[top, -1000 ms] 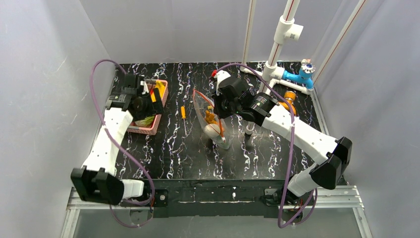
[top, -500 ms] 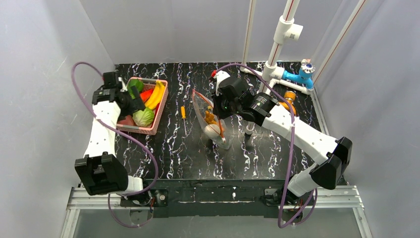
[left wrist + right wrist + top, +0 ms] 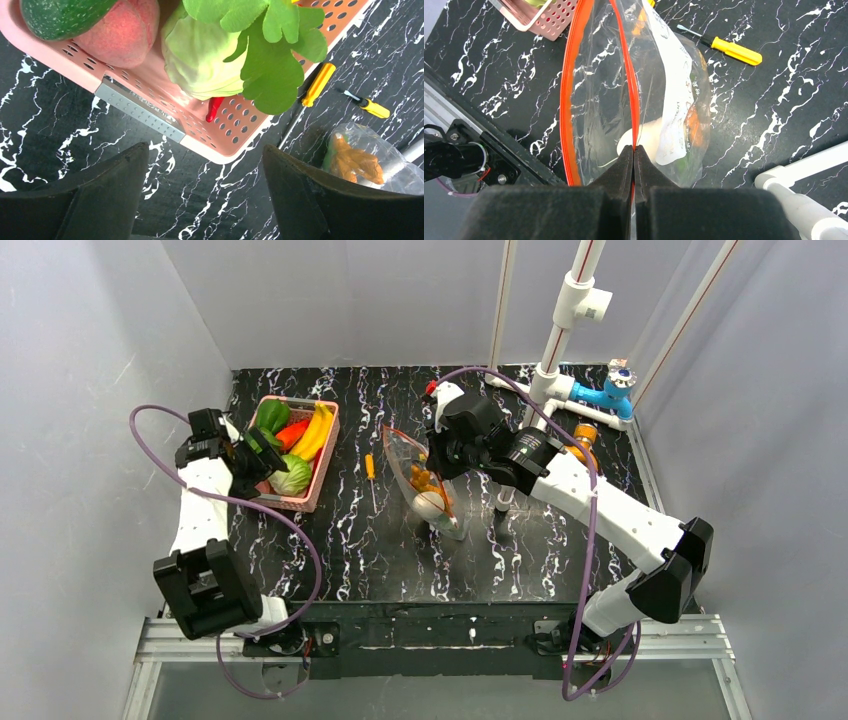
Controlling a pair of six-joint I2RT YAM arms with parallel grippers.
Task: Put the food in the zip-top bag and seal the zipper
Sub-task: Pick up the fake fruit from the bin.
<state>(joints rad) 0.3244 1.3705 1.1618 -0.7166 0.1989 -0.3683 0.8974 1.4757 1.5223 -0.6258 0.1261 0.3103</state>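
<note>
Clear crinkly plastic zip-top bag, mid-table, standing mouth-up; right gripper pinched tight on one lip of the orange-red zipper, mouth gaping. Contents so far: white radish, small orange piece. Left gripper: jaws wide, empty, hovering at the near rim of the pink basket. Beyond, in the basket, not yet bagged: cabbage, red-pink ball, avocado. Judged partly loaded; remaining transfers and sealing outstanding.

Handwriting on the zip-top bag's white label is too faint to read.
</note>
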